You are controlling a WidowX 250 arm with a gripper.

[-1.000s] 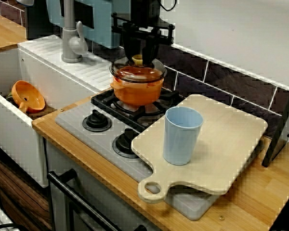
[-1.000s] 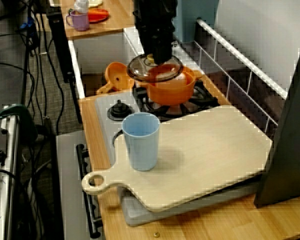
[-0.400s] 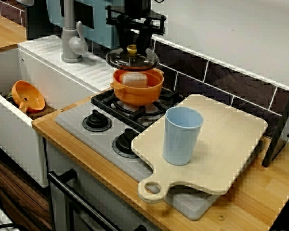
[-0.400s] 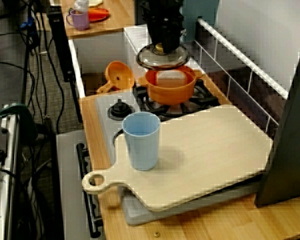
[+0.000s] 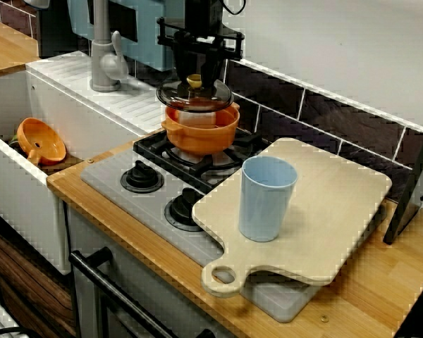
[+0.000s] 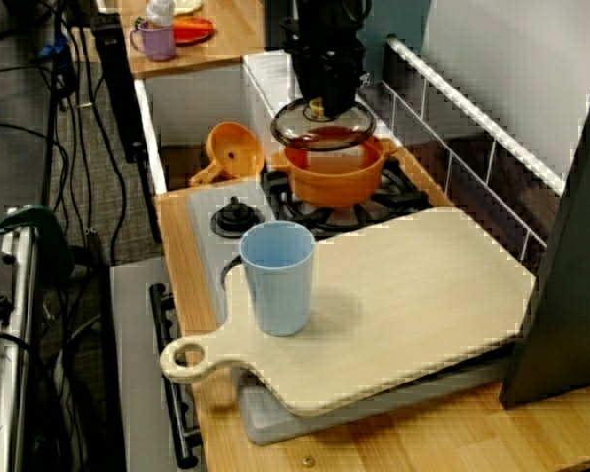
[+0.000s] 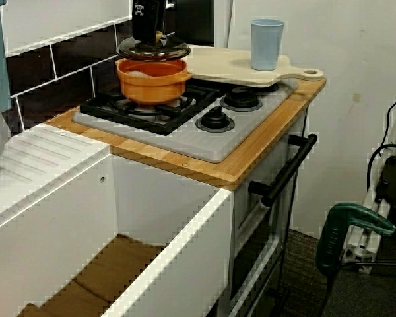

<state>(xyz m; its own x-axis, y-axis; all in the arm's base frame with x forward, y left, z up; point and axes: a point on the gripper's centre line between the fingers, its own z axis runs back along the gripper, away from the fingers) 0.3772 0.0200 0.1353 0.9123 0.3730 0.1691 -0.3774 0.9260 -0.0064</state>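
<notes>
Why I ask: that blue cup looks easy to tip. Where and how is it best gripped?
Probably by the rim, from straight above: the blue cup stands upright on the cutting board, mouth open, without a handle, so one finger can go inside the wall and one outside. Nothing stands close around it. The gripper is shut on the glass lid over the orange pot.

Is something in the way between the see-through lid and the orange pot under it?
No, nothing visible is. The gripper holds the glass lid by its knob, close above the orange pot, and nothing shows between lid and rim. A pale thing lies inside the pot, under the lid.
</notes>
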